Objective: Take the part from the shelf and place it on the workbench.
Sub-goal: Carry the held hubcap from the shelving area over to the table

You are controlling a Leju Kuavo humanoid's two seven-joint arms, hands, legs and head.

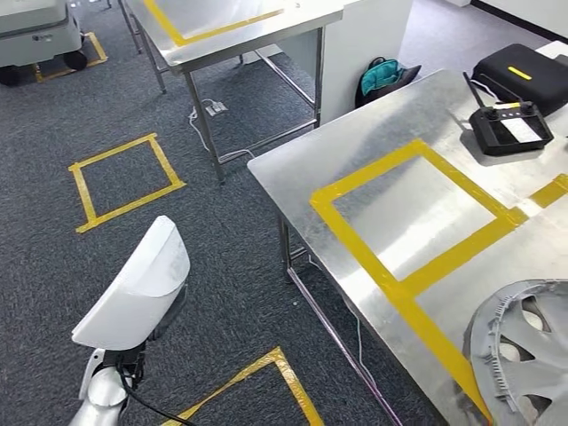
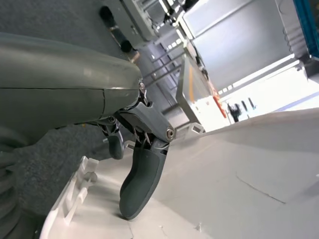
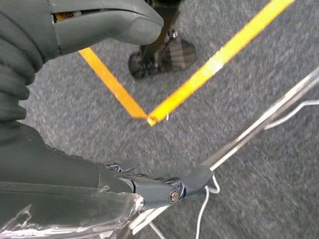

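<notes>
White, curved moulded plastic part (image 1: 138,286) carried low at the robot's left side, above grey carpet (image 1: 221,240), short of the bare steel workbench (image 1: 375,146) with its yellow tape square (image 1: 412,217). Left hand (image 2: 141,174) closed on the part, thumb pressed flat against its inner face, likely to steady it in transit. Right hand (image 3: 165,186) hanging over the floor, fingers extended, holding nothing.

A grey hubcap (image 1: 523,351) lay at the near corner of the metal table. A black controller (image 1: 510,126) sat beside a black case (image 1: 524,74). A teal bag (image 1: 381,77) rested on the carpet.
</notes>
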